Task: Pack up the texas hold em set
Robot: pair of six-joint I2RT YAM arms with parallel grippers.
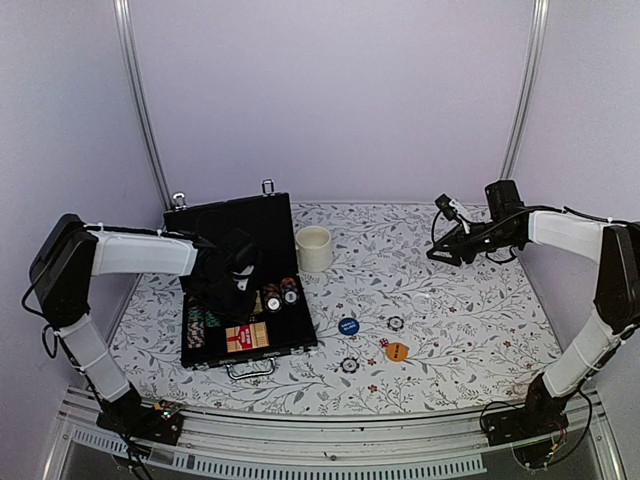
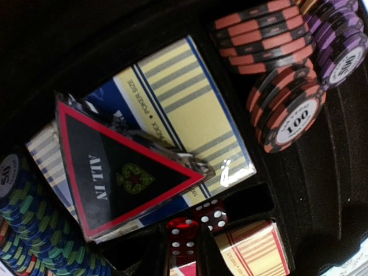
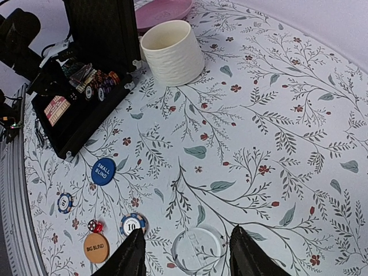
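Observation:
The black case (image 1: 262, 214) of the texas hold em set lies open at the left. It holds striped chips (image 2: 287, 115), a blue deck (image 2: 190, 98) under a triangular "ALL IN" plaque (image 2: 115, 172), a red deck (image 2: 253, 253) and a red die (image 2: 211, 217). My left gripper (image 1: 236, 276) reaches into the case and is shut on another red die (image 2: 184, 236). Out on the table lie a blue button (image 1: 348, 326), an orange button (image 1: 397, 351), two chips (image 1: 349, 364) (image 1: 396, 322) and a small die (image 1: 383, 342). My right gripper (image 3: 190, 259) hangs open above a clear round button (image 3: 198, 250).
A cream mug (image 1: 315, 248) stands just right of the case lid. In the right wrist view a pink plate (image 3: 164, 8) shows behind the mug (image 3: 172, 52). White walls close in the flowered table at the back and sides.

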